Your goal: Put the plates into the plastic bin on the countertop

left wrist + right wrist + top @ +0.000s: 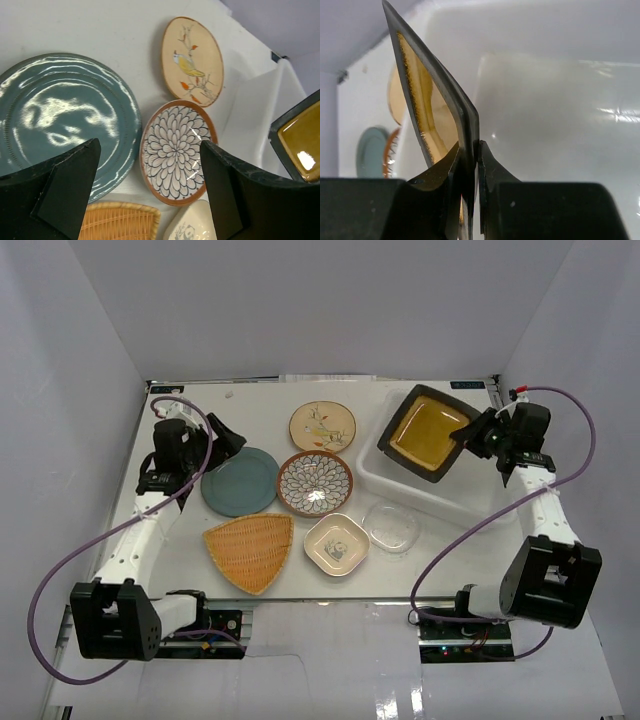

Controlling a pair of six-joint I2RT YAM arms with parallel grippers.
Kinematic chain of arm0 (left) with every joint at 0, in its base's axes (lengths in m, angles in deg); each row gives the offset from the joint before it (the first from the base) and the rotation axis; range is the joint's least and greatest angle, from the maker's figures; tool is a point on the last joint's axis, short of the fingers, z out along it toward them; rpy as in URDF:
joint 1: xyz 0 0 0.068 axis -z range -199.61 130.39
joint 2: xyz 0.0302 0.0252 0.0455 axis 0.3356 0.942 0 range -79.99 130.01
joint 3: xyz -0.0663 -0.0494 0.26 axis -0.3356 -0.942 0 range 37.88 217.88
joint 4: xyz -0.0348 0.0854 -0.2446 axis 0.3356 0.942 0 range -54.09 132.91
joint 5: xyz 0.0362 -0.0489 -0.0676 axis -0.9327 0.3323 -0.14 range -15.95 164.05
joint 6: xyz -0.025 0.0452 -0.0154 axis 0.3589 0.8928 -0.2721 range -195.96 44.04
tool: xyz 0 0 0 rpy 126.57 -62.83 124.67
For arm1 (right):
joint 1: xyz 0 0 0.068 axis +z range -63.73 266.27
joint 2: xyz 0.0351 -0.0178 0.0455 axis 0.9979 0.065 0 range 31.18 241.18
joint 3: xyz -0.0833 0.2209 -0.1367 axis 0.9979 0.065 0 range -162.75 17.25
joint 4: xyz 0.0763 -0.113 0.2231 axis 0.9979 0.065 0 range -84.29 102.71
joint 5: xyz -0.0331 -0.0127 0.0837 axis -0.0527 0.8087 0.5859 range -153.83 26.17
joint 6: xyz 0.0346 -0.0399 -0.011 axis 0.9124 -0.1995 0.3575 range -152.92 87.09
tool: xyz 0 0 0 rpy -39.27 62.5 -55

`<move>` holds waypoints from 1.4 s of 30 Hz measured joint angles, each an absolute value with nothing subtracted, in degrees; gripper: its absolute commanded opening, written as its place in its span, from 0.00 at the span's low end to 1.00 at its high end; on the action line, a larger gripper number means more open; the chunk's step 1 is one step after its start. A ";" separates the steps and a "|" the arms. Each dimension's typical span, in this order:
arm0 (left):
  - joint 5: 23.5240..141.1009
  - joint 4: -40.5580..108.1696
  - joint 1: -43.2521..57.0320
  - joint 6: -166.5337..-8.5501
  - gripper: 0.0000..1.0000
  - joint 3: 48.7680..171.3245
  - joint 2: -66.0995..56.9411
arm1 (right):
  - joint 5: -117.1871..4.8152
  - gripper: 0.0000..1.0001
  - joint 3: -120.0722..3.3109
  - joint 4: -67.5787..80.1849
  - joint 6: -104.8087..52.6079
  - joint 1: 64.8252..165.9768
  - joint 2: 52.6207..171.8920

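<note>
My right gripper (468, 435) is shut on the rim of the black-rimmed yellow square plate (428, 432), which it holds tilted over the translucent plastic bin (470, 495). In the right wrist view the fingers (476, 145) pinch the plate's edge (427, 100) above the bin's floor (560, 125). My left gripper (228, 445) is open and holds nothing. It hovers by the teal round plate (240, 481). In its wrist view the jaws (149, 145) frame the petal-patterned plate (175, 150). The cream bird plate (322, 426) lies further back.
On the white countertop (260, 405) also lie an orange woven triangular plate (250, 551), a small white square plate (337, 544) and a clear glass dish (391, 526) beside the bin. White walls stand close on three sides.
</note>
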State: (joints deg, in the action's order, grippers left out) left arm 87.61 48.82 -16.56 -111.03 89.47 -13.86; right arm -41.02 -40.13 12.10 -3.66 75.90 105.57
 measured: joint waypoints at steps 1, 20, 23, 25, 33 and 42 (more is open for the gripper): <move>86.30 49.47 -16.58 -110.64 0.91 89.47 -13.51 | -41.46 0.08 -40.28 13.52 -5.10 75.84 106.92; 83.57 51.77 -31.45 -110.22 0.84 84.64 -0.57 | -41.43 0.90 -54.21 20.87 -12.82 75.31 127.42; 83.92 52.44 -31.47 -109.46 0.83 84.55 1.55 | -41.35 0.90 -55.37 19.88 -12.77 75.31 126.07; 83.88 52.82 -31.66 -109.09 0.83 83.61 2.43 | -41.02 0.94 -54.64 19.01 -12.60 75.33 123.86; 86.65 51.66 -33.76 -109.24 0.75 81.10 4.52 | -36.56 1.00 -41.95 10.53 -9.82 78.53 109.33; 100.92 36.66 -38.29 -115.03 0.59 76.40 10.19 | -33.48 0.96 -33.84 2.27 -7.11 92.75 103.38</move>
State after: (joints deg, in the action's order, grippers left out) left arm 100.92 36.66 -38.29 -115.03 76.40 10.19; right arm -33.48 -33.84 2.27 -7.11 92.75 103.38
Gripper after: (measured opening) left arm 0.640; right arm 0.960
